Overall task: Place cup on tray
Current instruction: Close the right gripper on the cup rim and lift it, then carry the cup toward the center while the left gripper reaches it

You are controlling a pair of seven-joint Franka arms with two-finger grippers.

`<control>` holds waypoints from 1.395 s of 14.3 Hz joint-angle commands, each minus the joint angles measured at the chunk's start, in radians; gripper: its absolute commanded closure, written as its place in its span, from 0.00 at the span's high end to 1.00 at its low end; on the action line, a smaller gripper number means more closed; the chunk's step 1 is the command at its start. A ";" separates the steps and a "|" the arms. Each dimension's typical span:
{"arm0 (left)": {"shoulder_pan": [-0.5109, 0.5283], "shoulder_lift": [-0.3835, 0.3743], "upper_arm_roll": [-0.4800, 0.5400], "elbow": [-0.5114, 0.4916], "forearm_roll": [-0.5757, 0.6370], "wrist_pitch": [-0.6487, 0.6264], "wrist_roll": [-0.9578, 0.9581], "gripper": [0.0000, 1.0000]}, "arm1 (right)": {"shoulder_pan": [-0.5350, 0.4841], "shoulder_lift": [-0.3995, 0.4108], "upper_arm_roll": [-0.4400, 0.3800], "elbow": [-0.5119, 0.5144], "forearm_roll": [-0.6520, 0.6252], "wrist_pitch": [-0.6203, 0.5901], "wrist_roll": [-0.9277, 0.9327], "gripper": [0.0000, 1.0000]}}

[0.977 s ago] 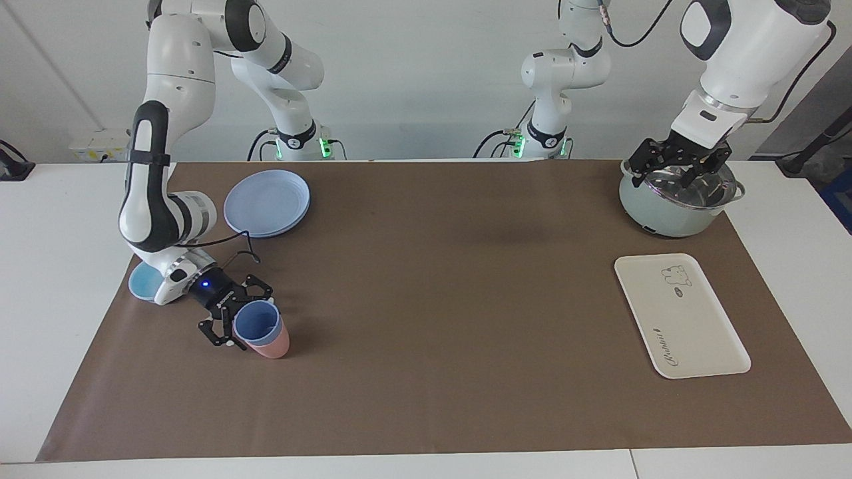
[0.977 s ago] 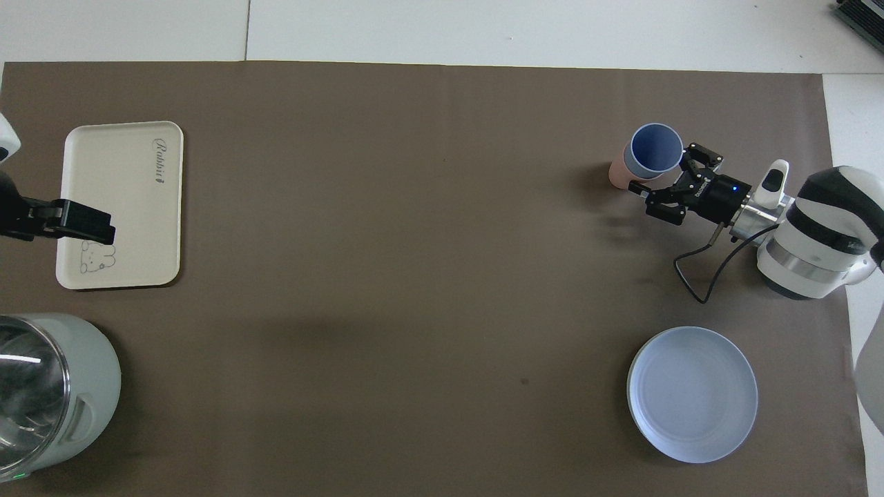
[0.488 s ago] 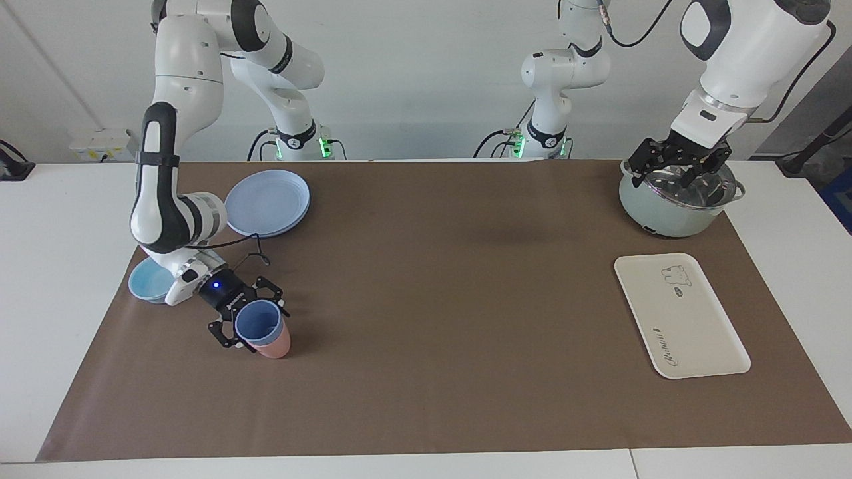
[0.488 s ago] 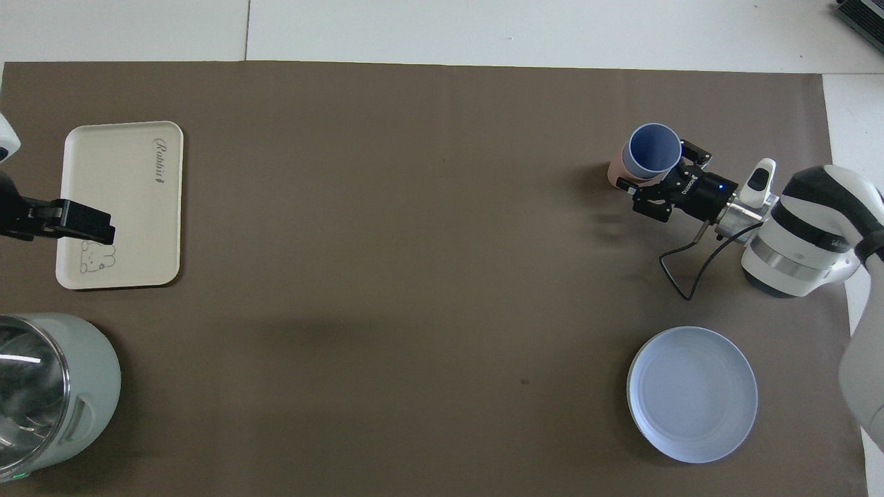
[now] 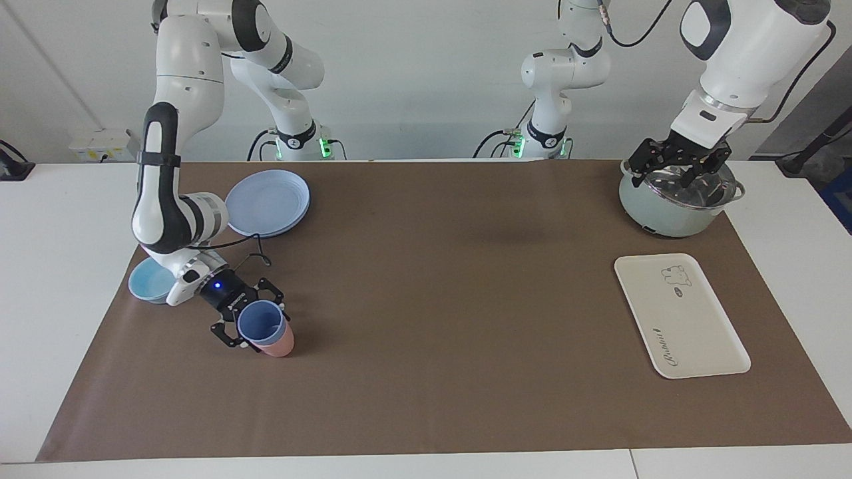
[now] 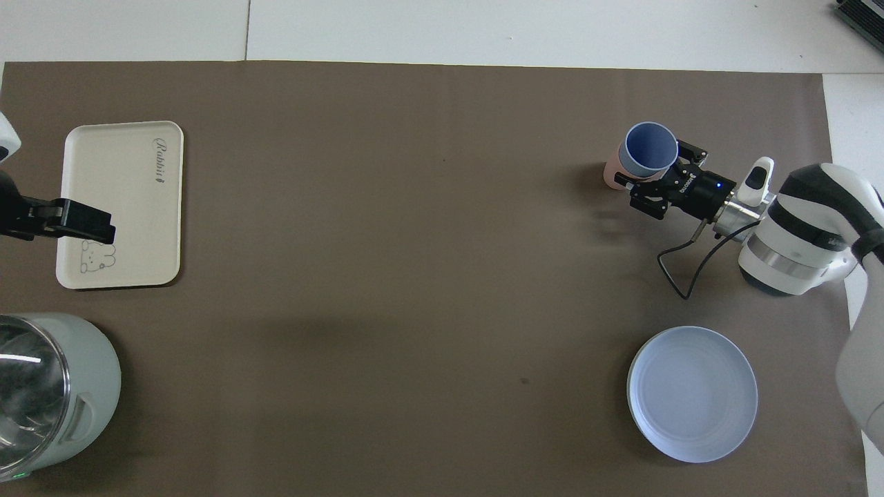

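With right gripper (image 5: 256, 330) pinching pink tumbler, lift straight up with cup inside, toward far tray (image 5: 680, 315).

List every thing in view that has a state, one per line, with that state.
cup: upright, nested in the pink tumbler
pink tumbler: upright on the mat, holding the cup
right claw: shut on the pink tumbler
left claw: open, empty, waiting over the tray
tray: flat, nothing on it
pot: upright, lid on
plate: flat, bare
bowl: upright
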 commanded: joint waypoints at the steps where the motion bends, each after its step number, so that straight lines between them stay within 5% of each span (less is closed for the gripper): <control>1: 0.009 -0.022 -0.005 -0.014 -0.002 0.009 0.009 1.00 | 0.036 -0.063 0.001 0.002 -0.015 0.078 0.064 0.00; 5: -0.006 -0.013 -0.014 -0.006 -0.030 0.032 -0.088 1.00 | 0.076 -0.187 0.001 -0.001 -0.410 0.164 0.381 0.00; 10: -0.037 0.028 -0.016 -0.023 -0.417 0.110 -0.322 1.00 | 0.143 -0.316 -0.001 0.004 -0.878 0.153 0.740 0.00; 14: -0.210 0.174 -0.016 -0.004 -0.703 0.398 -0.565 0.99 | 0.225 -0.396 0.004 0.022 -1.193 0.062 1.025 0.00; 17: -0.351 0.235 -0.016 0.000 -0.764 0.637 -0.712 0.95 | 0.304 -0.405 0.005 0.057 -1.324 0.012 1.165 0.00; 20: -0.445 0.248 -0.016 -0.001 -0.798 0.710 -0.756 0.85 | 0.401 -0.405 0.007 0.070 -1.463 0.003 1.317 0.00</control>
